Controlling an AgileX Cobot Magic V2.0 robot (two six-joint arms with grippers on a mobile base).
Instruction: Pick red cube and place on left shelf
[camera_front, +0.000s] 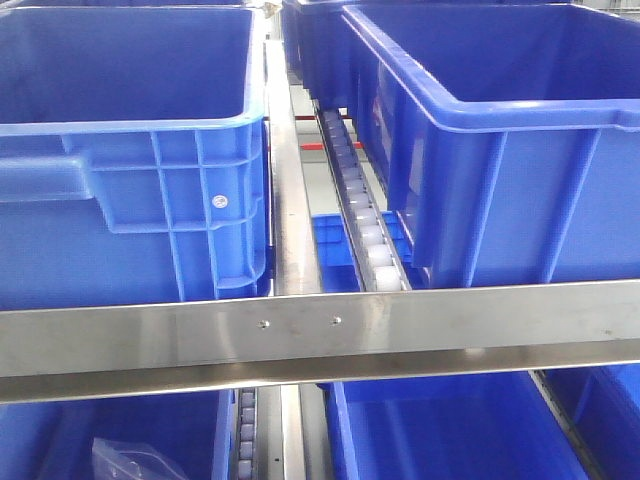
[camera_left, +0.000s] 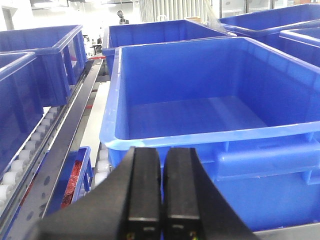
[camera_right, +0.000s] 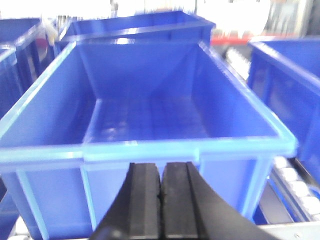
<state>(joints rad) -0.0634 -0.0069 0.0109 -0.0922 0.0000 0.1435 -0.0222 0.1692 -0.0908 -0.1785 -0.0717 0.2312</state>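
Brushed steel fills the foreground: the front rail (camera_front: 320, 335) of the left shelf crosses the front view from edge to edge, with two big blue crates (camera_front: 130, 150) standing on the level behind it and a white roller track (camera_front: 360, 215) running back between them. Each wrist camera looks over its own black gripper at an empty crate. The left gripper (camera_left: 162, 187) has its fingers drawn together with only a thin seam between the pads and nothing held; the right gripper (camera_right: 161, 192) is likewise pressed together and bare, facing a crate (camera_right: 145, 115) whose floor shows nothing. The red cube cannot be picked out in any view; a reddish patch lies in a small lower bin (camera_left: 75, 177) beside the rollers, but it is too unclear to name. Judged from this, the pick is not yet made. The risk ahead is a search gone astray: with both arms raised before the crates, a reach could clip the steel edge or a crate lip, or close on the wrong object.
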